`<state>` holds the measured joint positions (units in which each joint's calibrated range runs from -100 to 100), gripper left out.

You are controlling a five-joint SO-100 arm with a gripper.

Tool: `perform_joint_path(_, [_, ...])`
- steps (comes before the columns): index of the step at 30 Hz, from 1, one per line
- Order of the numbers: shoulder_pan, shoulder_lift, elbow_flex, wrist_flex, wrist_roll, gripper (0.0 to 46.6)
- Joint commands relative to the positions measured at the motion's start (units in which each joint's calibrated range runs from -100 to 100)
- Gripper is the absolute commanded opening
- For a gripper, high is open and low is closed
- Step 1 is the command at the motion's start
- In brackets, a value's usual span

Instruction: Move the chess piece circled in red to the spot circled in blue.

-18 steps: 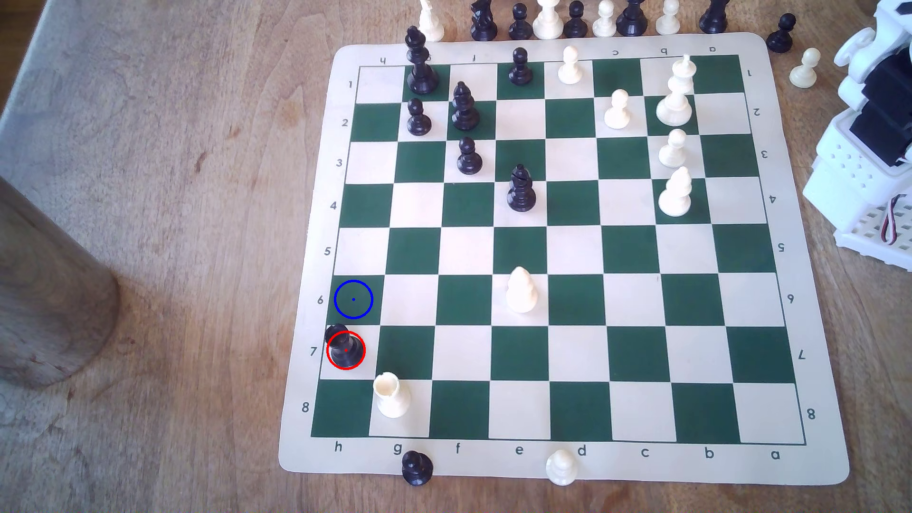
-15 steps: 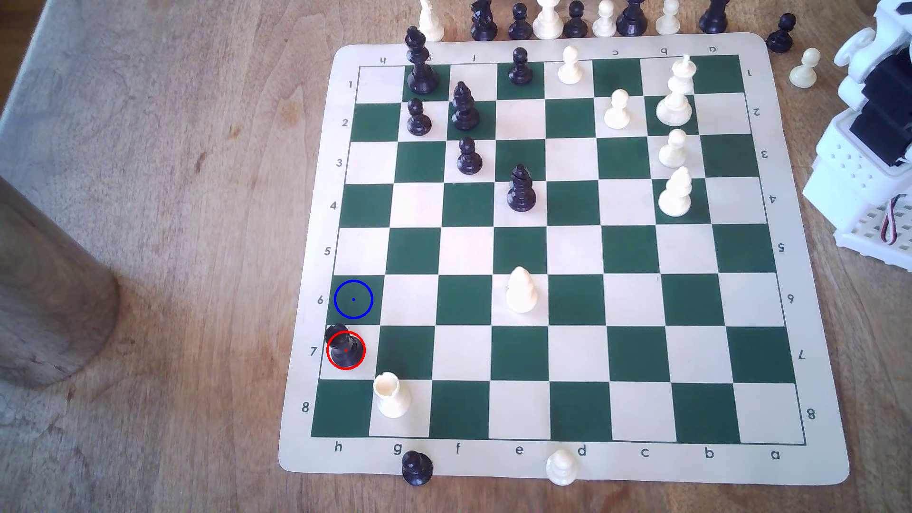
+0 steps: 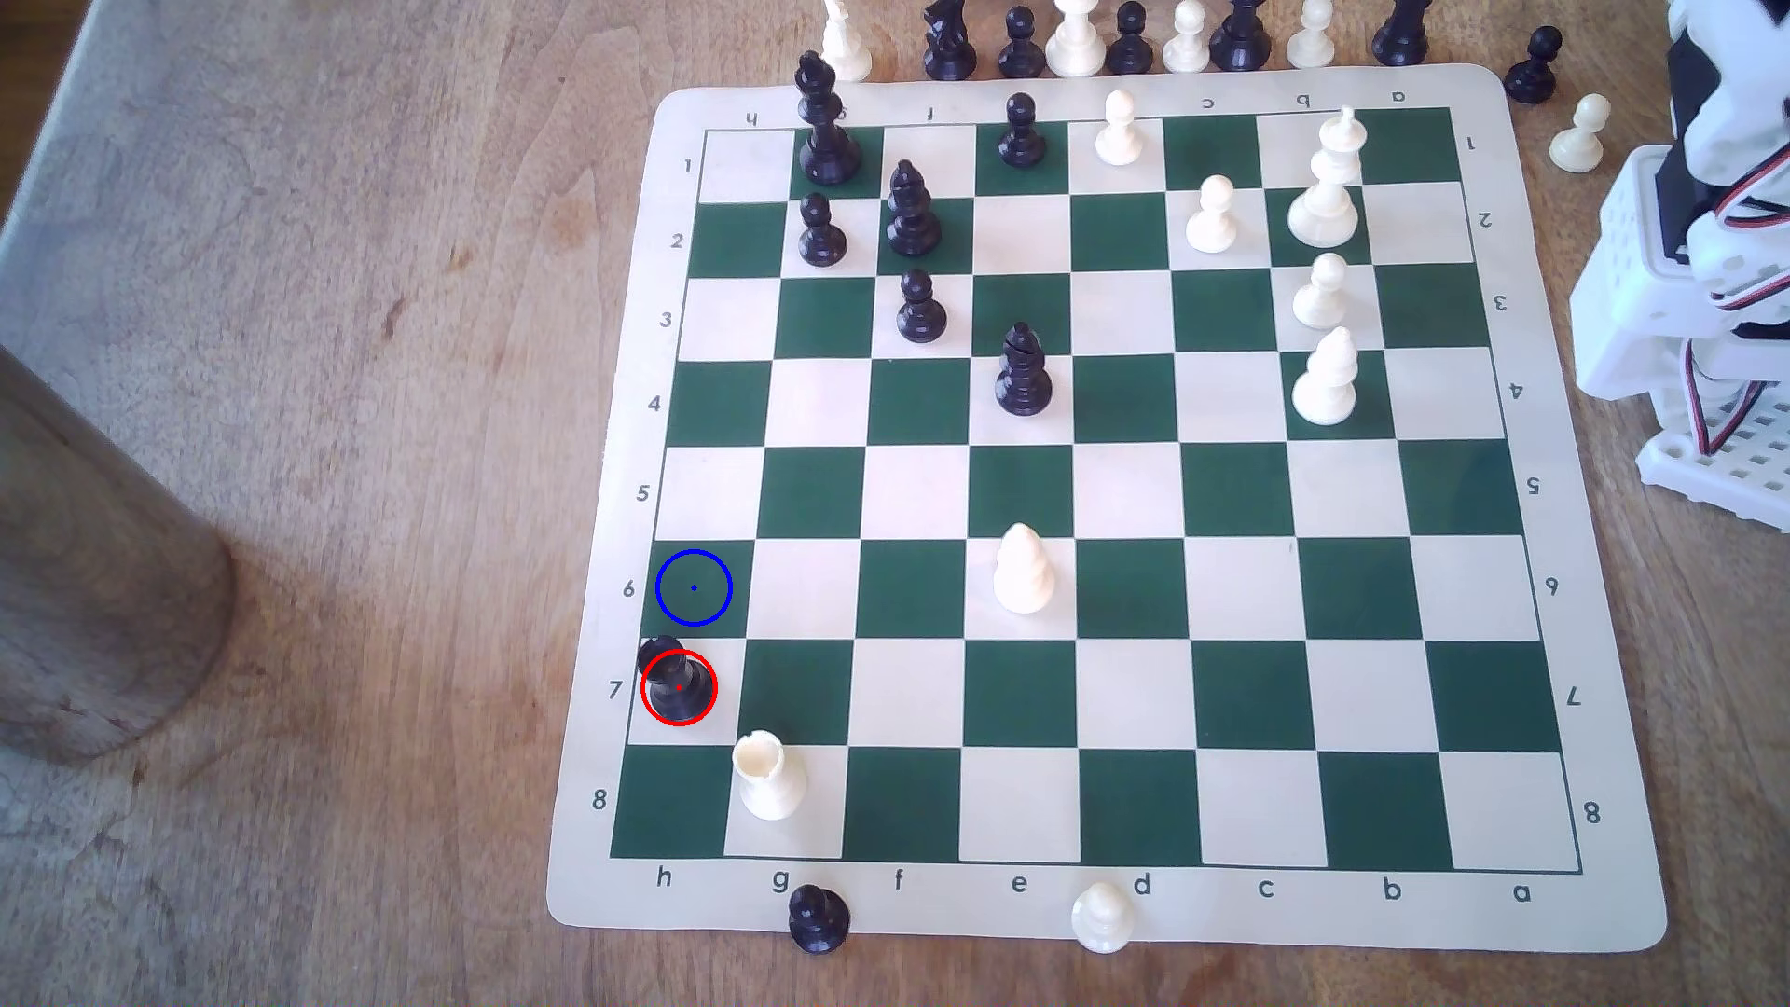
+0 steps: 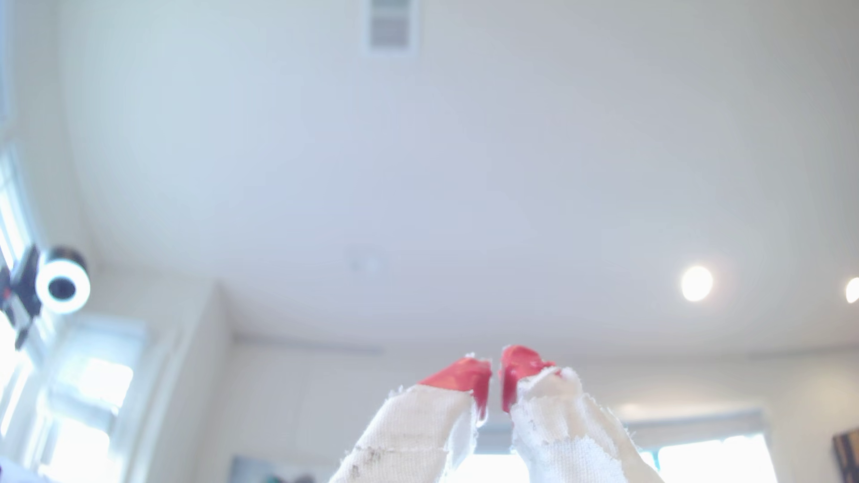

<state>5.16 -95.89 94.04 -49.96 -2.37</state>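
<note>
Black rook upright on the cream square in the red ring, far across the board from the arm. Blue-ringed spot just beside it. Gripper aimed up at the ceiling, tips nearly together, pinching nothing.

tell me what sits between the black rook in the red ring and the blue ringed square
Nothing: the exterior view shows the black rook one square from the blue-ringed square, with bare board between.

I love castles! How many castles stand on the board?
2: the black rook in the red ring on h7, and a cream rook diagonally next to it on g8. None seem hidden.
</note>
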Motion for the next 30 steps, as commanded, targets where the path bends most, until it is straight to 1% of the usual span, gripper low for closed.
perform_joint_path(1, [0.98,0.14,-6.91,16.87,-1.12,1.5])
perform_joint_path(2, [1.76,0.14,-6.46,18.1,-1.56,1.3])
perform_joint_path(5, [2.39,0.14,-8.9,29.73,-1.12,1.2])
perform_joint_path(6, [1.99,0.14,-10.99,38.08,-0.24,0.8])
perform_joint_path(10, [0.98,0.14,-12.44,47.01,1.22,0.4])
perform_joint_path(11, [-0.35,0.48,-13.8,53.97,2.15,0.2])
perform_joint_path(14, [-3.79,4.13,-15.61,59.38,3.66,0.2])
perform_joint_path(15, [-5.67,6.42,-16.34,59.79,3.91,0.8])
perform_joint_path(16, [-6.61,7.86,-16.97,59.87,4.0,3.2])
perform_joint_path(18, [-8.1,12.02,-18.6,59.95,4.2,3.4])
perform_joint_path(19, [-9.27,16.18,-20.15,59.87,4.44,5.6])
perform_joint_path(21, [-9.97,20.85,-22.14,59.95,4.69,5.6])
perform_joint_path(23, [-10.91,26.88,-24.86,59.46,5.23,9.0])
perform_joint_path(24, [-11.62,31.89,-27.94,59.46,5.52,8.9])
perform_joint_path(26, [-12.24,36.39,-31.12,59.46,5.81,9.0])
perform_joint_path(27, [-12.63,38.68,-32.75,59.54,5.81,9.5])
perform_joint_path(28, [-13.26,43.77,-36.28,60.53,5.81,10.7])
perform_joint_path(30, [-14.04,48.78,-39.46,60.85,5.67,10.1])
